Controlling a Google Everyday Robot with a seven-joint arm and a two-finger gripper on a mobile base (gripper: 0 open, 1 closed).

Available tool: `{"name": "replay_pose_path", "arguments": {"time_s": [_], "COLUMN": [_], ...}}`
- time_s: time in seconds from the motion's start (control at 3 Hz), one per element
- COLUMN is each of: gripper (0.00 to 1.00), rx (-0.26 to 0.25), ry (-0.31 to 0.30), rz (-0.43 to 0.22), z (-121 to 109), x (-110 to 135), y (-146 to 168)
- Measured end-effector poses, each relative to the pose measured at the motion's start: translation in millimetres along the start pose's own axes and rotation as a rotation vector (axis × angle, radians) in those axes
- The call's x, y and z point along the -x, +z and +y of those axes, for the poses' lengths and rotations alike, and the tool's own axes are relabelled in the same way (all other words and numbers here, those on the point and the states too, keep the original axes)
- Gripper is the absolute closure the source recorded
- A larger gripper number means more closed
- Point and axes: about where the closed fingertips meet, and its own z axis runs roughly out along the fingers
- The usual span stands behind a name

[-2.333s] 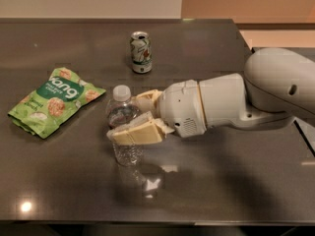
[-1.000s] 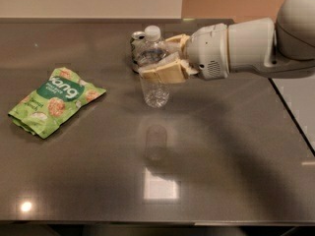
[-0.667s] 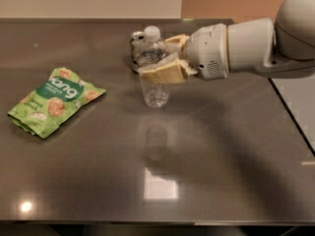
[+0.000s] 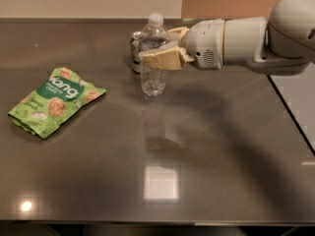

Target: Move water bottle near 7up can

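The water bottle (image 4: 153,80) is upright near the desk's (image 4: 231,181) far edge, about midway along it. The gripper (image 4: 156,45) grasps it at mid-height, tan fingers (image 4: 162,59) clenched on its body. You see the 7up can (image 4: 135,53) just behind the bottle, partly hidden. The arm (image 4: 246,38) reaches in from the right edge. A green chip bag (image 4: 54,100) lies flat toward the left edge.

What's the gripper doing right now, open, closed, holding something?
Gripper, at the far middle of the dark table: shut on the small clear ribbed plastic water bottle, beside the white-and-green 7up can.
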Motion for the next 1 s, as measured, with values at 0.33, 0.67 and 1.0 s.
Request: {"name": "replay_pose_path", "arguments": {"time_s": [0.33, 0.67, 1.0], "gripper": [1.0, 1.0, 1.0], "rx": [-0.04, -0.075, -0.116], "ry": [0.045, 0.074, 0.09], "rz": [-0.041, -0.047, -0.041], "z": [-31.0, -56.4, -80.2], "x": [-2.1, -11.8, -23.8], "y": [7.1, 11.4, 11.6]}}
